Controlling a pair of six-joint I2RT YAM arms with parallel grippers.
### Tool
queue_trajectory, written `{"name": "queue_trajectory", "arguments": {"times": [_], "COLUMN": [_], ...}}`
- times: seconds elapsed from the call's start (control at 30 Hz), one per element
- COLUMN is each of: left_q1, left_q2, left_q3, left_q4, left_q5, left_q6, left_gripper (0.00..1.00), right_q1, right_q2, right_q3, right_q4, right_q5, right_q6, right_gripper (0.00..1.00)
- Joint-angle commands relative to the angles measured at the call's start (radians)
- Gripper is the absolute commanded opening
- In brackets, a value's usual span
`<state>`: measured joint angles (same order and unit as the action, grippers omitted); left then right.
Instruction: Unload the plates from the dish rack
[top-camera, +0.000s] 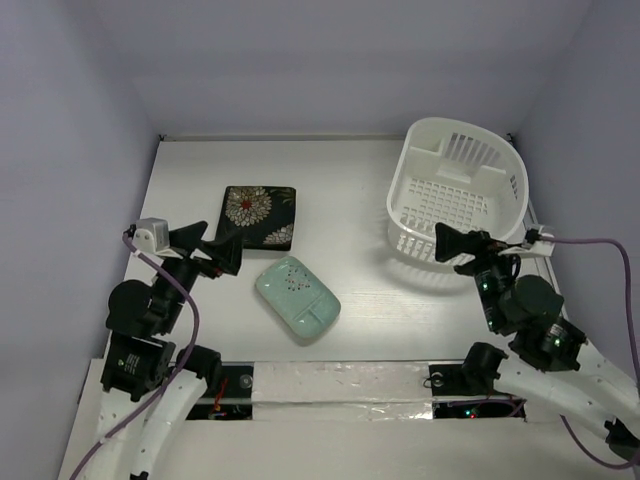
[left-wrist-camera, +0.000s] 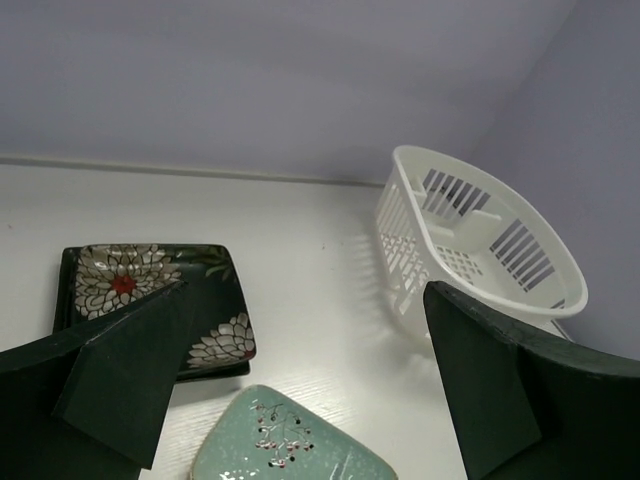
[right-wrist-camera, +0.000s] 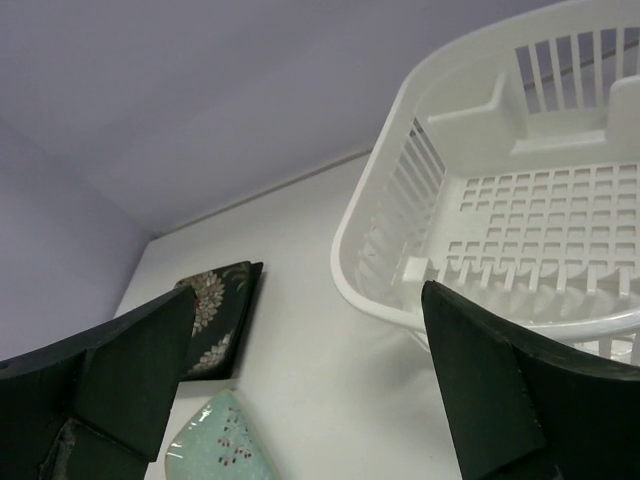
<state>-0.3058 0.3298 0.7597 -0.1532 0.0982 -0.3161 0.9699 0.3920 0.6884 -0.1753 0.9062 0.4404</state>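
The white dish rack (top-camera: 458, 200) stands at the back right with nothing in it; it also shows in the left wrist view (left-wrist-camera: 480, 240) and the right wrist view (right-wrist-camera: 520, 210). A black flowered plate (top-camera: 259, 215) lies flat on the table at the left; it looks like a stack of two (right-wrist-camera: 215, 315). A mint-green oblong plate (top-camera: 297, 297) lies in front of it (left-wrist-camera: 290, 445). No teal plate is in view. My left gripper (top-camera: 222, 252) is open and empty beside the black plate. My right gripper (top-camera: 452, 245) is open and empty at the rack's near rim.
White table (top-camera: 350, 300) with walls on three sides. A foil-taped strip (top-camera: 340, 385) runs along the near edge between the arm bases.
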Motion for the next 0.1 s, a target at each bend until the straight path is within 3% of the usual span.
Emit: {"name": "queue_trajectory", "arguments": {"times": [0.0, 0.07], "left_q1": [0.004, 0.004], "left_q2": [-0.003, -0.008], "left_q3": [0.012, 0.013], "left_q4": [0.034, 0.043], "left_q5": [-0.015, -0.018], "left_q6": [0.008, 0.009], "left_gripper": [0.99, 0.99], "right_q1": [0.006, 0.006], "right_q2": [0.018, 0.025], "right_q3": [0.046, 0.048], "right_q4": [0.005, 0.013], "right_q5": [0.011, 0.007], "right_q6": [-0.005, -0.003], "right_gripper": [1.0, 1.0]}}
